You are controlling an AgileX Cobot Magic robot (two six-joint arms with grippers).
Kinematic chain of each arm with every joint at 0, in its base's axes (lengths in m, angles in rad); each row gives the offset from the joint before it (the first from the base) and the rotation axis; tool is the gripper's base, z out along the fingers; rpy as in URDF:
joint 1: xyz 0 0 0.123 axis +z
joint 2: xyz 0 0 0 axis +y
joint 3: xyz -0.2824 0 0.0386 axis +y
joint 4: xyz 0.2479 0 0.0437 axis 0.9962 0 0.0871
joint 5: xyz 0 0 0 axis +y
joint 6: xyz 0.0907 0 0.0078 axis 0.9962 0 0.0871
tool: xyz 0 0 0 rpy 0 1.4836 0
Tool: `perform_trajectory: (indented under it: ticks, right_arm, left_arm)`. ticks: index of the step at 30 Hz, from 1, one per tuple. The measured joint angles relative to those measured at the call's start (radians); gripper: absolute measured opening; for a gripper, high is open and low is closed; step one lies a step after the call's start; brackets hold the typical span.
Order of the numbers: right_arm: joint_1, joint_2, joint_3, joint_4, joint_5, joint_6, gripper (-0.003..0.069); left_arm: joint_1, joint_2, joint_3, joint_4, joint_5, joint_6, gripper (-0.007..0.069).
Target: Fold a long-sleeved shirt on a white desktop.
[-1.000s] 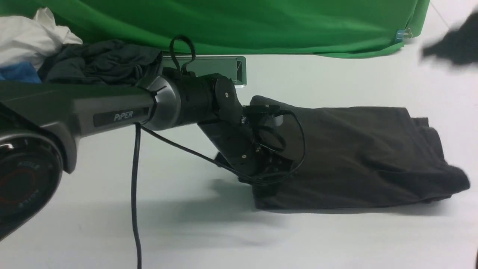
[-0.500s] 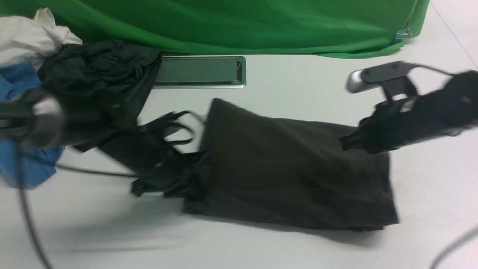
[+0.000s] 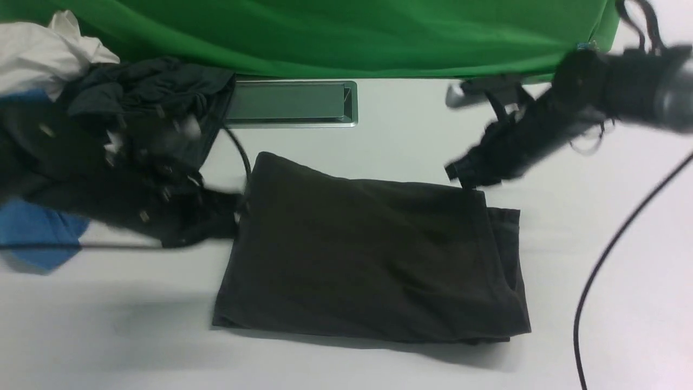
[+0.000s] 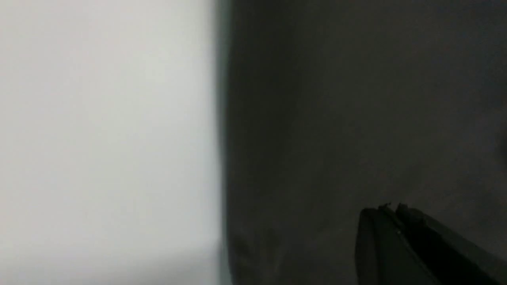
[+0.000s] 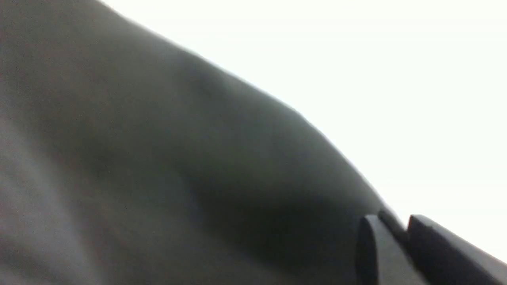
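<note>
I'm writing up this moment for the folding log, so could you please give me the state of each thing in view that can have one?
long-sleeved shirt: folded into a rough rectangle, flat on the white desktop, held by neither gripper.
left gripper: shut, empty, at the shirt's left edge.
right gripper: slightly parted, empty, by the shirt's far right corner.
cable hatch: closed.
clothes pile: crumpled, unfolded.

Shirt (image 3: pixel 368 254) on desktop (image 3: pixel 379 368), before hatch (image 3: pixel 289 103)

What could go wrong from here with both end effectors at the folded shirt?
1. The left end effector, shut at the left edge of the long-sleeved shirt, may drag it and spoil the fold.
2. The right end effector, by the far right corner, could snag the top layer.
</note>
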Motion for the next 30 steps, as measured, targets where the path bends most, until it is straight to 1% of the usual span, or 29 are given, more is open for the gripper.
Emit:
perform_trajectory:
  ticks: [3, 5, 8, 9, 10, 13, 14, 15, 16, 17, 19, 20, 21, 24, 27, 30]
  right_arm:
    - [0.001, -0.035, -0.087, 0.0, 0.108, -0.029, 0.0126]
    - [0.001, -0.101, -0.093, -0.002, 0.163, -0.045, 0.0128]
    - [0.0, -0.187, -0.075, -0.011, 0.184, -0.05, 0.0129]
    - [-0.001, -0.286, -0.032, -0.036, 0.173, -0.047, 0.0132]
    - [-0.001, -0.298, -0.026, -0.044, 0.171, -0.044, 0.0133]
    - [-0.002, -0.518, 0.121, -0.148, 0.084, 0.044, 0.0137]
    - [-0.002, -0.545, 0.132, -0.156, 0.068, 0.053, 0.0138]
    - [-0.002, -0.656, 0.22, -0.214, 0.003, 0.132, 0.0139]
    - [-0.002, -0.711, 0.268, -0.243, -0.034, 0.179, 0.014]
    - [-0.003, -0.804, 0.356, -0.268, -0.106, 0.227, 0.0142]
    - [-0.003, -0.906, 0.462, -0.281, -0.192, 0.26, 0.0145]
    - [-0.003, -0.994, 0.557, -0.285, -0.263, 0.279, 0.0146]
    - [-0.003, -1.018, 0.584, -0.285, -0.282, 0.287, 0.0146]
    - [-0.003, -1.2, 0.787, -0.286, -0.404, 0.325, 0.0148]
    - [-0.003, -1.318, 0.919, -0.287, -0.491, 0.331, 0.0151]
    - [-0.004, -1.435, 1.051, -0.288, -0.604, 0.323, 0.0159]
  left_arm:
    - [0.0, -0.068, -0.067, 0.048, 0.044, -0.012, 0.009]
    - [0.0, -0.109, -0.115, 0.08, 0.106, -0.016, 0.0127]
    - [0.0, -0.139, -0.145, 0.112, 0.163, -0.016, 0.0167]
    - [0.0, -0.168, -0.167, 0.146, 0.207, -0.016, 0.0197]
    - [0.0, -0.17, -0.169, 0.152, 0.214, -0.016, 0.02]
    - [0.0, -0.207, -0.184, 0.168, 0.245, -0.035, 0.0236]
    - [0.0, -0.211, -0.185, 0.168, 0.248, -0.035, 0.0238]
    - [0.0, -0.228, -0.185, 0.154, 0.283, -0.032, 0.0243]
    - [0.0, -0.238, -0.185, 0.144, 0.308, -0.023, 0.0244]
    - [-0.001, -0.26, -0.185, 0.128, 0.33, -0.011, 0.0245]
    - [-0.011, -0.295, -0.185, 0.12, 0.335, -0.008, 0.0246]
    - [-0.026, -0.328, -0.185, 0.117, 0.335, -0.006, 0.0246]
    - [-0.028, -0.34, -0.185, 0.116, 0.336, -0.005, 0.0246]
    - [-0.059, -0.45, -0.182, 0.114, 0.371, 0.004, 0.0246]
    - [-0.062, -0.551, -0.146, 0.109, 0.413, 0.005, 0.0246]
    - [-0.062, -0.701, -0.046, 0.107, 0.436, -0.062, 0.0246]
